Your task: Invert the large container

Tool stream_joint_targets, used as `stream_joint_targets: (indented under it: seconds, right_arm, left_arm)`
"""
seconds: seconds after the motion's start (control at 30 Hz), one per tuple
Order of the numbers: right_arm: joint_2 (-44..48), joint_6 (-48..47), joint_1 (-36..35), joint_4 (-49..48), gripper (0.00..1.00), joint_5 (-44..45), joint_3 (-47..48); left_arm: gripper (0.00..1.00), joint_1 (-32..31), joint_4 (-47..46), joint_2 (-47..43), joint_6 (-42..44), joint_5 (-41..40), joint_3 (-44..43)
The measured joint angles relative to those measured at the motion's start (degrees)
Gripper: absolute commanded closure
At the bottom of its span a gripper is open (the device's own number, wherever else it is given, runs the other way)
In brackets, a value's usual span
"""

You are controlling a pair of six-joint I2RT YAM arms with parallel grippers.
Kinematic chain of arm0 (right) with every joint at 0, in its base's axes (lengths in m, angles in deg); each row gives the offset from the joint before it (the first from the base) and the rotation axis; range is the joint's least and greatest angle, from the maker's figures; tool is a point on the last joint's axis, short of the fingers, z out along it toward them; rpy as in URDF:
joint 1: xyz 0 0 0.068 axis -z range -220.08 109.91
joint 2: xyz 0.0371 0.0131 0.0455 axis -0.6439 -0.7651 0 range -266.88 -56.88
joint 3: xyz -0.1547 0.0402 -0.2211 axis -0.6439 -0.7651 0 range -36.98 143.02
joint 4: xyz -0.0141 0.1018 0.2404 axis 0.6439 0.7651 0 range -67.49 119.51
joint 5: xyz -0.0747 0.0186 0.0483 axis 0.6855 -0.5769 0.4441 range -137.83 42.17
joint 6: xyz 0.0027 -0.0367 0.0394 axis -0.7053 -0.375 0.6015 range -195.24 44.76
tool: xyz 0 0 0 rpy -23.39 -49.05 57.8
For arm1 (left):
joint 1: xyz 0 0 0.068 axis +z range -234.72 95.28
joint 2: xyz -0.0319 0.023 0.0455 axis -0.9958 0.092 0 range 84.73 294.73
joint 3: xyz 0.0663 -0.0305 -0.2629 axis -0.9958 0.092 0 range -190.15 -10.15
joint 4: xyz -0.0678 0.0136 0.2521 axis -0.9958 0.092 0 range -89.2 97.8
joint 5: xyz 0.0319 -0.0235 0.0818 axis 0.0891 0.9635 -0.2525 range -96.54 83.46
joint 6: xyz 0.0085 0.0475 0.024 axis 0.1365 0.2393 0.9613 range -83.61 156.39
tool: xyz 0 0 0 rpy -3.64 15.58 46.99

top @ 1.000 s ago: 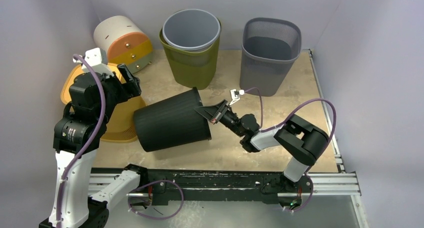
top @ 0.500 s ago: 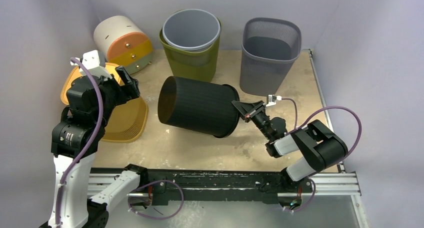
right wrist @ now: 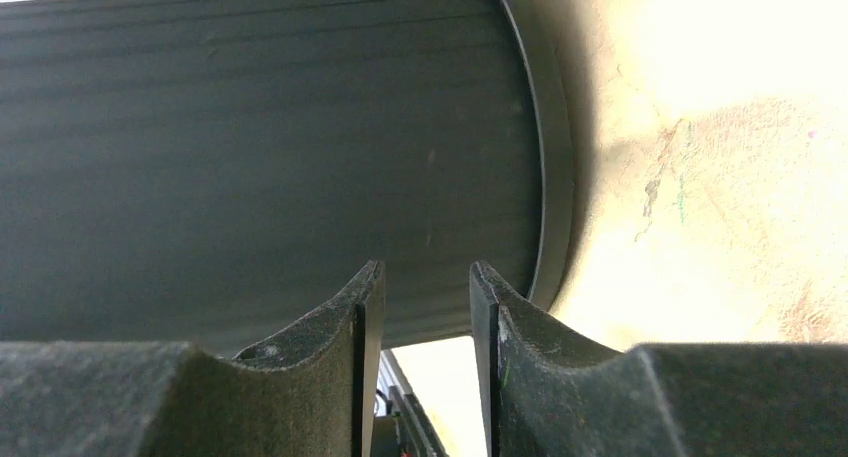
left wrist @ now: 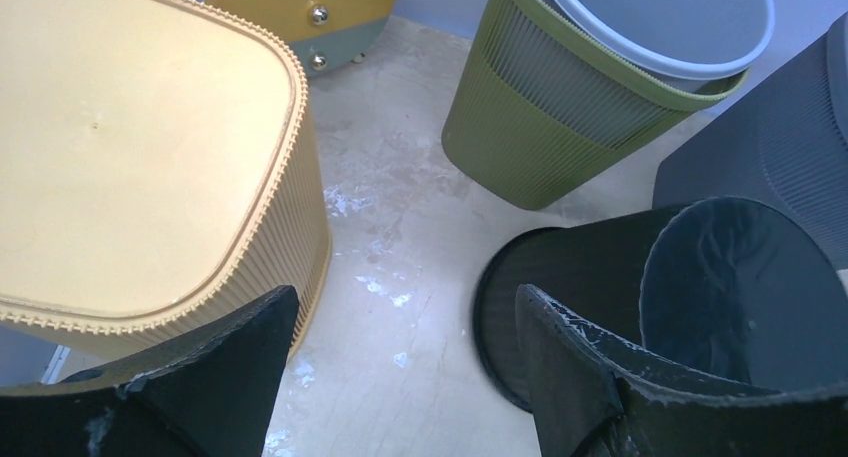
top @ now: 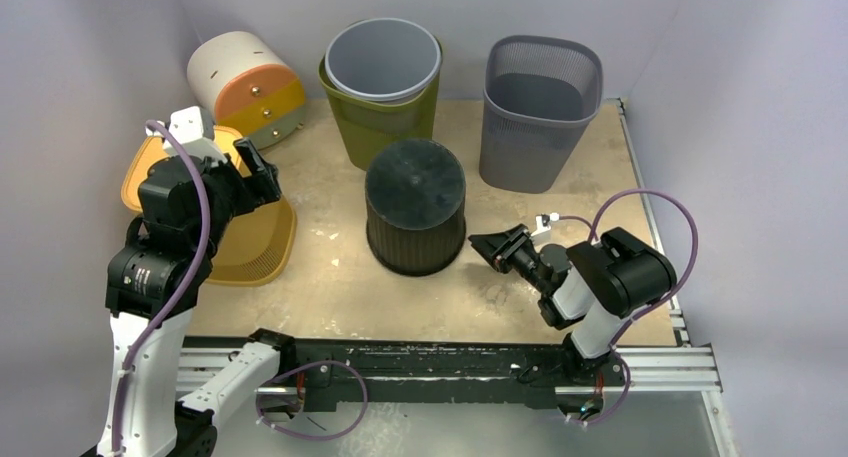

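Tabletop [top: 330, 287]: black container [top: 415, 202] stands rim-down at its centre. Top view shows the flat base; right wrist view shows only ribbed wall and rim. Left claw [left wrist: 400, 377] wide apart, empty. Right claw [right wrist: 425, 327] slightly apart, empty, just beside the container.

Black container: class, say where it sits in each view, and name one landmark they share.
Top external: black container, centre, base up.
Left wrist: lower right, base facing up.
Right wrist: its ribbed wall fills the upper left.
Shared landmark: the beige table, beside its rim.
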Motion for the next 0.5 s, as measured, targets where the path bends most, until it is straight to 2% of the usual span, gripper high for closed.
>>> stream_joint_targets:
  seconds: [0.4, 0.43, 0.5]
  right_arm:
    - [-0.85, -3.89, 0.26, -0.24, 0.53, -2.12, -0.22]
    - [-1.49, -4.04, 0.26, -0.26, 0.49, -2.16, -0.24]
    - [-2.73, -4.37, 0.26, -0.31, 0.15, -2.21, -0.26]
  left_arm:
    - [0.23, 0.0, 0.0, -0.28, 0.04, -0.02, 1.77]
    - [0.23, 0.0, 0.0, -0.33, 0.04, 0.0, 1.77]
    - [0.23, 0.0, 0.0, -0.35, 0.04, 0.02, 1.77]
